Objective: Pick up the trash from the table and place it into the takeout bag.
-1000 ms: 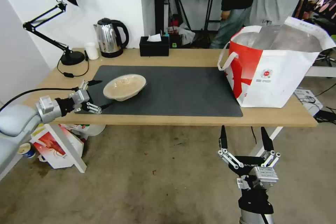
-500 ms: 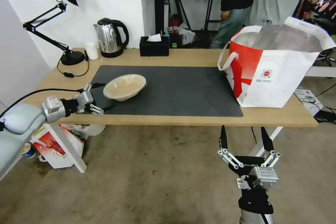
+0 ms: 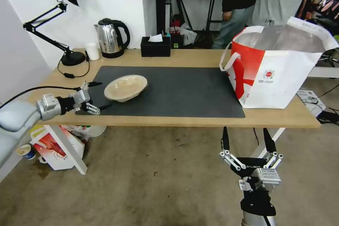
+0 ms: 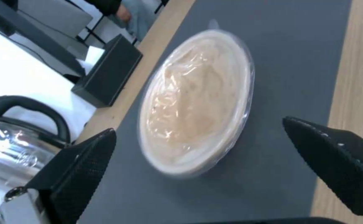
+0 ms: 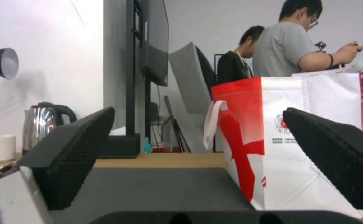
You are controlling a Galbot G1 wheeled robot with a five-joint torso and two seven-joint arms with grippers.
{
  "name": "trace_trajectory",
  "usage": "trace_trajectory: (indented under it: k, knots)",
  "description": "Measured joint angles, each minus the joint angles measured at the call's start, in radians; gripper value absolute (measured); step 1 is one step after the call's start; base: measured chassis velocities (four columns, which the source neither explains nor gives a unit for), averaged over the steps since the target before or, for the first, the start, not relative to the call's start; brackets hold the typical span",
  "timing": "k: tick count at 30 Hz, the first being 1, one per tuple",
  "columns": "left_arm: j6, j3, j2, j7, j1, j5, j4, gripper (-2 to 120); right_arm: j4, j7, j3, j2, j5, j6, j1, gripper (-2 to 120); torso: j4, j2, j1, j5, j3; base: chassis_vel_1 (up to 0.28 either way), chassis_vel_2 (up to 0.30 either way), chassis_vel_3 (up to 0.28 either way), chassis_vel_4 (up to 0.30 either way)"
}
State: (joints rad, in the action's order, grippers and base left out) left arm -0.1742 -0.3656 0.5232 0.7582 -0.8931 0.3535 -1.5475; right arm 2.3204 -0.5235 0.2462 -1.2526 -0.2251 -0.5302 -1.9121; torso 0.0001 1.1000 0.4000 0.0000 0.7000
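A shallow beige bowl (image 3: 125, 87) (image 4: 198, 99), the trash in view, sits on the left part of the dark grey mat (image 3: 183, 91) on the light-wood table (image 3: 197, 58). My left gripper (image 3: 100, 95) (image 4: 198, 147) is open at the mat's left edge, its fingers spread just short of the bowl's near rim, touching nothing. The takeout bag (image 3: 279, 70) (image 5: 289, 137), white with a red side panel, stands open at the table's right end. In front of the table's front edge, my right gripper (image 3: 247, 139) (image 5: 198, 137) is held above table height, open and empty.
A steel kettle (image 3: 110, 38), a white cup (image 3: 93, 51), a black desk lamp (image 3: 65, 21) and a black tissue box (image 3: 155, 46) line the table's back edge. A red-and-white printed bag (image 3: 58, 146) lies on the floor under the left end. People stand behind the table.
My left gripper pushed in toward the bowl half a second ago, then drew back a little to the left. The bowl, the bag and the right arm stayed put.
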Motion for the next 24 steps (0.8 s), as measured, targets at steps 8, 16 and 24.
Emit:
trace_trajectory:
  k: [8, 16, 24]
  knots:
    - [0.001, -0.001, 0.000, 0.007, 0.002, -0.014, 0.014, 100, 0.000, 0.000, 0.000, 0.000, 0.000, 0.000, 0.000, 100, 0.0000, 0.000, 0.000, -0.0001, 0.000, 0.000, 0.000, 0.000, 0.000]
    - [0.003, 0.028, 0.008, 0.009, 0.029, -0.023, 0.016, 100, 0.000, 0.000, 0.000, 0.000, 0.000, 0.000, 0.000, 100, -0.0002, 0.000, 0.000, -0.0001, 0.000, 0.000, 0.000, 0.000, 0.000]
    - [0.012, 0.052, 0.005, 0.014, 0.060, -0.028, 0.019, 100, 0.000, 0.000, 0.000, 0.000, 0.000, 0.000, 0.000, 100, -0.0003, 0.000, 0.000, -0.0001, 0.000, 0.000, 0.000, 0.000, 0.000]
